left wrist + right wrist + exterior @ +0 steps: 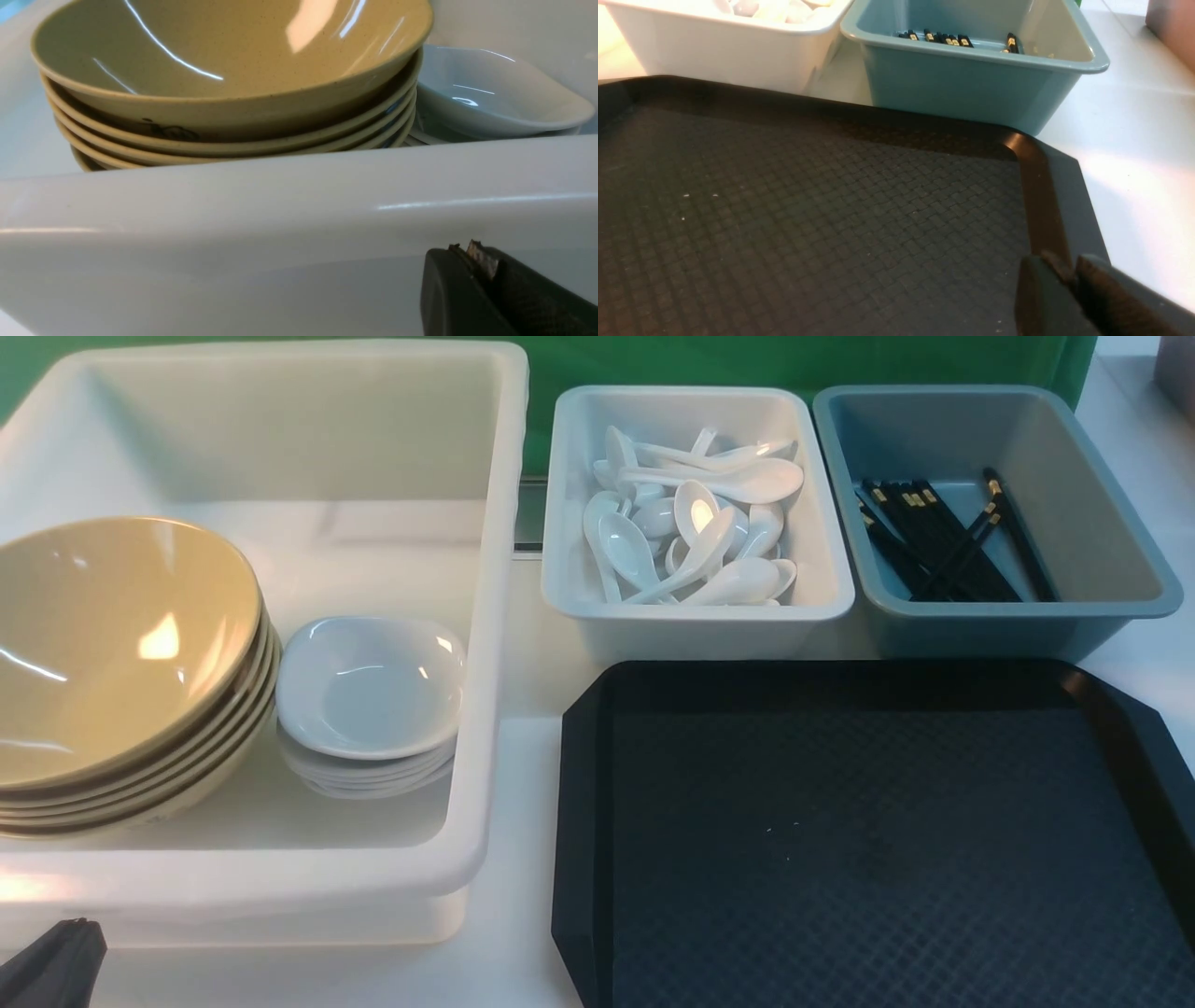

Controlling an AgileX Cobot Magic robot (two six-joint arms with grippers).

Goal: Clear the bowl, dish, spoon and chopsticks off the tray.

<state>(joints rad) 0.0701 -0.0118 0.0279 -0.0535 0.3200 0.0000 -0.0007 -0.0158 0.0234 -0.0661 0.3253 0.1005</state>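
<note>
Left and Right Arms Idle as Tray Shows Bare

At the near left, the left pincer (pixel 467 266) hangs beside the tub (pixel 495 616), its tips together and nothing between them. The right pincer (pixel 1066 275), seen at its own wrist, is over or near the tray (pixel 840 821); a narrow gap seems to part its blurred tips, and nothing shows in its hold.

The work looks finished, or all but. Bowls (pixel 121 644) stand nested at the left of the tub, the top one tilted, with dishes (pixel 369 686) stacked just beside them. Spoons (pixel 700 523) fill the white bin at the far side, and chopsticks (pixel 943 541) lie in the blue bin (pixel 1139 551) to its right. Which of each came off the tray cannot be told.

What remains, by that reading, is to draw both arms to rest: the left should clear the tub's near wall without nudging it, the right should lift free of the tray's raised rim before swinging aside.

The front view cuts off the tray's near edge and the bowls' left side. The right pincer is outside that view, and the lower bowls and dishes are mostly hidden.
</note>
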